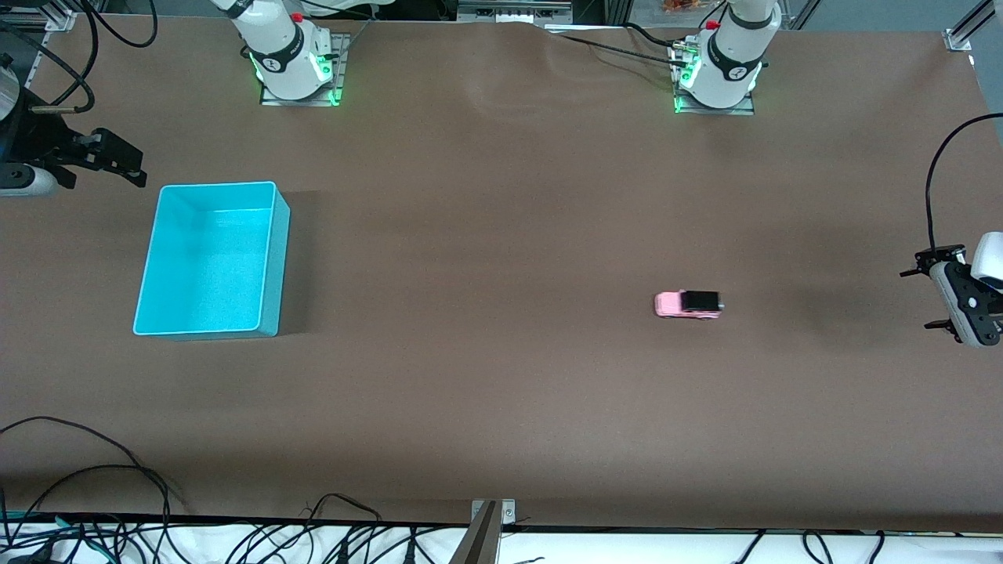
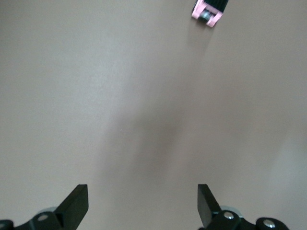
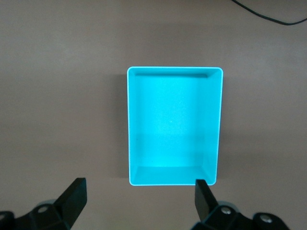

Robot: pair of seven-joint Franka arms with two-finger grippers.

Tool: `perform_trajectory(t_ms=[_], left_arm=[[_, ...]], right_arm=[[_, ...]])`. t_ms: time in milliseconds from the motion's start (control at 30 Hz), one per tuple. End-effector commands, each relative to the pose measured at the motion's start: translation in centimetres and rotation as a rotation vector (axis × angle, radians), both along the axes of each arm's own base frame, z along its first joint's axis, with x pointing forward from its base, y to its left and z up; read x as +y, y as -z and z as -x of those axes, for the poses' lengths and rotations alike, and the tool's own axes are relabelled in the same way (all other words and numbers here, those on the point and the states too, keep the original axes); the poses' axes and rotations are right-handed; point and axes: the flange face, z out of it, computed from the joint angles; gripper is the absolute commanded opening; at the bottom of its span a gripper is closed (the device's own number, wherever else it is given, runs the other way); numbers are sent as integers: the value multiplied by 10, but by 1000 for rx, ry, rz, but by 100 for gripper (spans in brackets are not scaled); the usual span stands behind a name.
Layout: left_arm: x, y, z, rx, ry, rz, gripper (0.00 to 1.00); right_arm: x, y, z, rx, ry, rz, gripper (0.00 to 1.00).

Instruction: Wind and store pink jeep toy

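Observation:
The pink jeep toy, with a black roof panel, stands on the brown table toward the left arm's end. A part of it shows in the left wrist view. The empty cyan bin stands toward the right arm's end and fills the middle of the right wrist view. My left gripper is open and empty over the table's left-arm end, apart from the jeep; its fingers stand wide. My right gripper is open and empty over the table beside the bin; its fingers stand wide.
Black cables lie along the table edge nearest the front camera, with a metal bracket at its middle. A cable lies on the table past the bin. The two arm bases stand along the robots' edge.

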Motion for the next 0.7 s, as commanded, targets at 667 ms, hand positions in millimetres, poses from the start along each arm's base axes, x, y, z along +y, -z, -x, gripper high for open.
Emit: perform_trajectory(t_ms=[667], left_arm=[[-123, -125, 21, -7, -310, -159, 100]], right_arm=[[-1, -3, 1, 6, 1, 10, 100]])
